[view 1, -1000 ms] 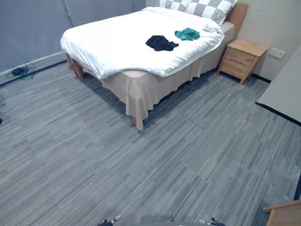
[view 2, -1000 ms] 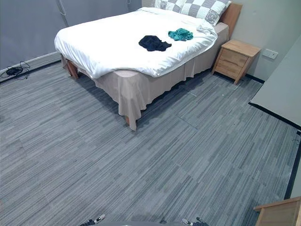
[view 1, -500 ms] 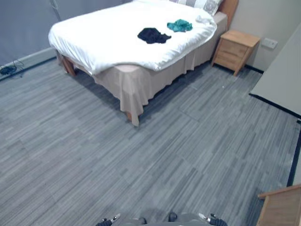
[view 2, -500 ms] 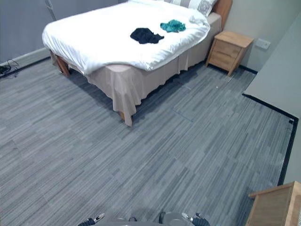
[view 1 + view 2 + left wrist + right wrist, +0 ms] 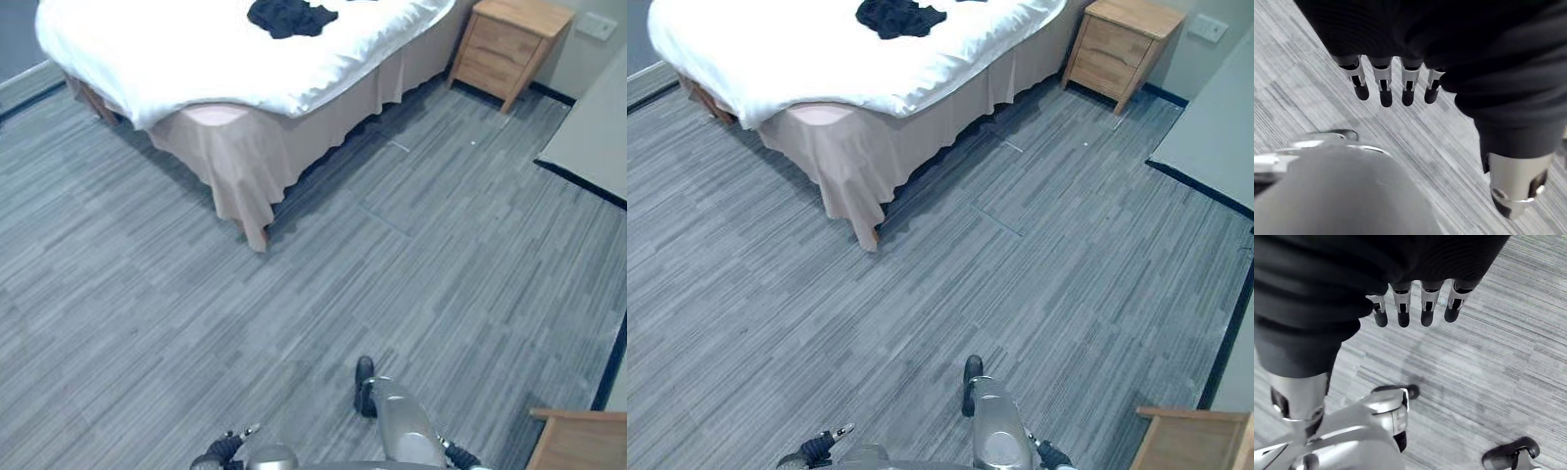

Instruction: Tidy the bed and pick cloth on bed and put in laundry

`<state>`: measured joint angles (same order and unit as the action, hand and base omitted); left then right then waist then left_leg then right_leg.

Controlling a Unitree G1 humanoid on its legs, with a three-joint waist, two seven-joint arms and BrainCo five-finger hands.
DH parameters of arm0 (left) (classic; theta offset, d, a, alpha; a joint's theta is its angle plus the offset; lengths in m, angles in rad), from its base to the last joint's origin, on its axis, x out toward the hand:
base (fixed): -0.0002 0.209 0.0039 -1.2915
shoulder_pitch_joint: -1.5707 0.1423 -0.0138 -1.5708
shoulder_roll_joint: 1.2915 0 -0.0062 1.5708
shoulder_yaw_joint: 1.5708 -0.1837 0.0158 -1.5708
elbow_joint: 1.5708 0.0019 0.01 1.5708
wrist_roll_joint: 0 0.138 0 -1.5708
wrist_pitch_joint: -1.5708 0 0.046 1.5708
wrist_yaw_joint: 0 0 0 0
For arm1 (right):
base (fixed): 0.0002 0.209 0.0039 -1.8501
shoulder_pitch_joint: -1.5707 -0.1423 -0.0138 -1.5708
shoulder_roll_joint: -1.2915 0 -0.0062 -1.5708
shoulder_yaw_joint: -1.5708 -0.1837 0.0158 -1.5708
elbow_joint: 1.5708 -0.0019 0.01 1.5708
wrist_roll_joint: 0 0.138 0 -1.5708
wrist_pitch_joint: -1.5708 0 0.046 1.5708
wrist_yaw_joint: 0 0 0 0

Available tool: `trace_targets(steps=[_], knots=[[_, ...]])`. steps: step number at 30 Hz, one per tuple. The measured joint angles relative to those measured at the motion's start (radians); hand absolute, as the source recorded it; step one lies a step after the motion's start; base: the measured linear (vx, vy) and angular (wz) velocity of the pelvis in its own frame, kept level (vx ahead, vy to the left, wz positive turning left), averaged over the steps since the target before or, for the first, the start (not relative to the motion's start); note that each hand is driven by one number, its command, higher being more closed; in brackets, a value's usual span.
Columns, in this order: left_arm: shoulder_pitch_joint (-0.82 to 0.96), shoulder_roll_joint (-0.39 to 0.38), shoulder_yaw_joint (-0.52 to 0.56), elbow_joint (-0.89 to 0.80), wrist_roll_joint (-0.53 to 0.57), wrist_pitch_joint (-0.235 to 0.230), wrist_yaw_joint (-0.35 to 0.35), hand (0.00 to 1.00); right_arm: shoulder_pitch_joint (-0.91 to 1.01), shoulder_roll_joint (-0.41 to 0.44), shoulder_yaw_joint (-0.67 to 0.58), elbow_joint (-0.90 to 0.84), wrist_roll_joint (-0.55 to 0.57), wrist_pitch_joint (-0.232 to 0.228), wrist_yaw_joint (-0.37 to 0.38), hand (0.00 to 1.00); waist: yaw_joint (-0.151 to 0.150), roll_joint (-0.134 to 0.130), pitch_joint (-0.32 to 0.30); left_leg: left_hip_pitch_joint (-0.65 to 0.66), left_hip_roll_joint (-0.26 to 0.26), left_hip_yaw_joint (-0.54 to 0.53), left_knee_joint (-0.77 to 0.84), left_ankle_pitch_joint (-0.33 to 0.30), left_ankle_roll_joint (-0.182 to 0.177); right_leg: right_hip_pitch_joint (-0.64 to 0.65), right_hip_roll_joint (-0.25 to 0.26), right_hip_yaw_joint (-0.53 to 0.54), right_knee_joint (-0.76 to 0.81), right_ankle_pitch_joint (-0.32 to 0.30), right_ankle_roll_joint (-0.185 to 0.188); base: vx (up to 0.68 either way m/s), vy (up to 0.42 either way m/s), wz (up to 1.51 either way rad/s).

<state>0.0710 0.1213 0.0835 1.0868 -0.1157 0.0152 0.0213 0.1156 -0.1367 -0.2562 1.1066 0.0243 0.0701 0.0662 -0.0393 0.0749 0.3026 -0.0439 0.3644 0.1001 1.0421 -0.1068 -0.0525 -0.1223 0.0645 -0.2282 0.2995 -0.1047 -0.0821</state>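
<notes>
1 blk cloth point(image 5: 290, 15); bed point(image 5: 167, 54) closer now.

Our view has tipped down toward the floor point(image 5: 294, 323) and drawn nearer the bed point(image 5: 186, 59) — we moved, not the black cloth point(image 5: 289, 15).

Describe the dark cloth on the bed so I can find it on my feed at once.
Start at the large bed with the white duvet and beige skirt, left of the light wooden nightstand. On the duvet, at the top edge of the head views, lies a crumpled black cloth. It is the one dark patch on that plain white cover.
</notes>
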Motion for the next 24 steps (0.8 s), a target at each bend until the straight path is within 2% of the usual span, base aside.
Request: trace_targets(steps=[1,2,3,4,6,7,8,11,12,13,14,15,16,17,18,19,20,21,22,24], knots=[[0.002,0.001,0.002,0.0,0.0,-0.002,0.0,0.0,-0.001,-0.002,0.005,0.01,-0.009,-0.005,-0.001,0.0,0.001,0.001,0.0,-0.04,0.004,-0.009,0.083,-0.008,0.01,0.042,0.012,0.0,-0.025,-0.004,-0.005,0.53,-0.147,-0.01],[0.01,0.006,0.011,-0.015,0.0,-0.005,-0.001,0.0,-0.003,-0.002,0.021,0.014,-0.02,-0.011,-0.002,0.0,0.005,-0.013,0.006,-0.105,-0.013,-0.01,0.149,-0.037,0.004,0.122,0.024,0.0,-0.065,-0.019,-0.011,0.52,-0.139,0.1],[0.018,0.009,0.025,-0.04,0.001,-0.02,-0.004,0.0,-0.009,-0.008,0.031,0.014,-0.024,-0.026,0.0,0.0,0.011,-0.03,0.012,-0.162,-0.061,0.001,0.107,-0.062,0.004,0.19,0.023,0.001,-0.094,-0.041,-0.022,0.5,-0.138,0.09],[0.02,0.008,0.03,-0.049,0.0,-0.028,-0.007,0.0,-0.011,-0.008,0.034,0.014,-0.024,-0.033,0.002,0.0,0.021,-0.035,0.014,-0.183,-0.086,0.01,0.062,-0.074,-0.003,0.216,0.021,0.005,-0.105,-0.05,-0.022,0.46,-0.119,-0.05],[0.026,-0.003,0.046,-0.072,0.0,-0.043,-0.02,0.0,-0.037,-0.011,0.037,0.01,-0.025,-0.065,0.006,0.0,0.057,-0.052,0.024,-0.222,-0.171,0.119,-0.283,-0.083,-0.004,0.3,-0.001,0.014,-0.13,-0.075,-0.012,0.43,-0.051,-0.22],[0.03,-0.004,0.046,-0.077,0.0,-0.044,-0.02,0.0,-0.043,-0.011,0.037,0.004,-0.025,-0.068,0.009,0.0,0.059,-0.059,0.023,-0.219,-0.194,0.162,-0.396,-0.078,-0.008,0.317,-0.011,0.013,-0.133,-0.089,-0.004,0.43,-0.004,-0.06],[0.038,-0.007,0.046,-0.078,0.0,-0.043,-0.02,0.0,-0.05,-0.011,0.035,-0.015,-0.023,-0.073,0.021,0.0,0.059,-0.061,0.021,-0.214,-0.228,0.248,-0.607,-0.049,-0.031,0.357,-0.02,0.009,-0.151,-0.112,0.01,0.36,0.017,0.08],[0.053,-0.017,0.047,-0.077,0.0,-0.03,-0.018,0.0,-0.066,-0.009,0.039,-0.048,0.004,-0.089,0.045,0.0,0.064,-0.054,0.017,-0.22,-0.268,0.413,-0.882,0.014,-0.005,0.49,-0.015,-0.013,-0.218,-0.173,0.061,0.7,0.144,0.24],[0.061,-0.015,0.048,-0.078,-0.004,-0.016,-0.015,0.0,-0.064,-0.007,0.039,-0.053,0.004,-0.09,0.046,0.0,0.083,-0.065,0.001,-0.227,-0.269,0.458,-0.878,0.012,0.009,0.509,-0.035,-0.027,-0.206,-0.222,0.081,0.62,0.184,-0.08],[0.065,-0.007,0.053,-0.076,-0.009,-0.007,-0.014,0.0,-0.061,-0.002,0.041,-0.049,0.003,-0.088,0.046,0.0,0.1,-0.089,-0.012,-0.237,-0.27,0.476,-0.831,0.028,0.07,0.5,-0.065,-0.027,-0.161,-0.258,0.096,0.65,0.192,-0.39],[0.069,0.003,0.079,-0.059,-0.008,0.019,-0.011,0.0,-0.072,0.005,0.048,-0.05,0.001,-0.086,0.046,0.0,0.112,-0.115,-0.032,-0.257,-0.263,0.504,-0.74,0.044,0.166,0.429,-0.125,-0.046,0.057,-0.317,0.156,0.52,0.148,-0.38],[0.073,0.001,0.088,-0.049,-0.007,0.03,-0.01,0.0,-0.087,0.01,0.056,-0.048,-0.005,-0.083,0.046,0.0,0.111,-0.114,-0.041,-0.251,-0.261,0.508,-0.718,0.088,0.22,0.369,-0.16,-0.057,0.224,-0.317,0.175,0.65,0.205,-0.11],[0.063,0.023,0.084,-0.036,0.0,0.044,-0.002,0.0,-0.109,0.018,0.065,-0.027,-0.017,-0.084,0.046,0.0,0.097,-0.157,-0.047,-0.235,-0.3,0.501,-0.703,0.045,0.253,0.237,-0.265,-0.084,0.527,-0.256,0.23,0.64,0.258,0.27],[0.051,0.029,0.084,-0.038,0.001,0.044,0.005,0.0,-0.124,0.024,0.068,-0.019,-0.029,-0.084,0.051,0.0,0.085,-0.164,-0.046,-0.213,-0.319,0.478,-0.709,0.031,0.259,0.172,-0.307,-0.105,0.633,-0.256,0.219,0.75,0.32,0.59],[0.041,0.03,0.081,-0.041,0.001,0.038,0.007,0.0,-0.135,0.036,0.068,-0.01,-0.038,-0.087,0.058,0.0,0.077,-0.156,-0.041,-0.157,-0.333,0.434,-0.735,0.022,0.254,0.127,-0.315,-0.135,0.644,-0.263,0.21,0.62,0.263,0.64],[0.035,0.028,0.08,-0.045,0.0,0.037,0.007,0.0,-0.134,0.042,0.068,-0.009,-0.037,-0.09,0.06,0.0,0.077,-0.147,-0.037,-0.12,-0.337,0.405,-0.758,0.02,0.249,0.115,-0.305,-0.143,0.612,-0.263,0.21,0.57,0.202,1.04],[0.018,0.029,0.06,-0.061,0.002,0.033,0.004,0.0,-0.126,0.035,0.063,-0.018,-0.011,-0.101,0.064,0.0,0.065,-0.106,-0.021,-0.028,-0.339,0.322,-0.826,0.017,0.235,0.102,-0.257,-0.158,0.457,-0.265,0.22,0.5,0.129,1.3],[0.001,0.028,0.033,-0.063,0.005,0.026,0.002,0.0,-0.119,0.028,0.065,-0.028,0.009,-0.104,0.062,0.0,0.052,-0.091,-0.027,0.007,-0.34,0.267,-0.865,0.023,0.224,0.079,-0.231,-0.147,0.34,-0.259,0.22,0.47,0.093,1.53],[-0.014,0.031,0.021,-0.065,0.008,0.022,0.002,0.0,-0.112,0.026,0.065,-0.037,0.018,-0.106,0.056,0.0,0.051,-0.089,-0.029,0.023,-0.345,0.23,-0.887,0.028,0.216,0.057,-0.219,-0.134,0.266,-0.247,0.225,0.42,0.03,1.68],[-0.08,0.048,-0.026,-0.067,0.0,0.014,0.002,0.0,-0.084,0.031,0.042,-0.036,0.066,-0.105,0.035,0.0,0.051,-0.101,-0.033,0.048,-0.383,0.097,-0.921,0.024,0.202,-0.031,-0.223,0.026,-0.004,-0.128,0.244,0.46,-0.054,1.9]])
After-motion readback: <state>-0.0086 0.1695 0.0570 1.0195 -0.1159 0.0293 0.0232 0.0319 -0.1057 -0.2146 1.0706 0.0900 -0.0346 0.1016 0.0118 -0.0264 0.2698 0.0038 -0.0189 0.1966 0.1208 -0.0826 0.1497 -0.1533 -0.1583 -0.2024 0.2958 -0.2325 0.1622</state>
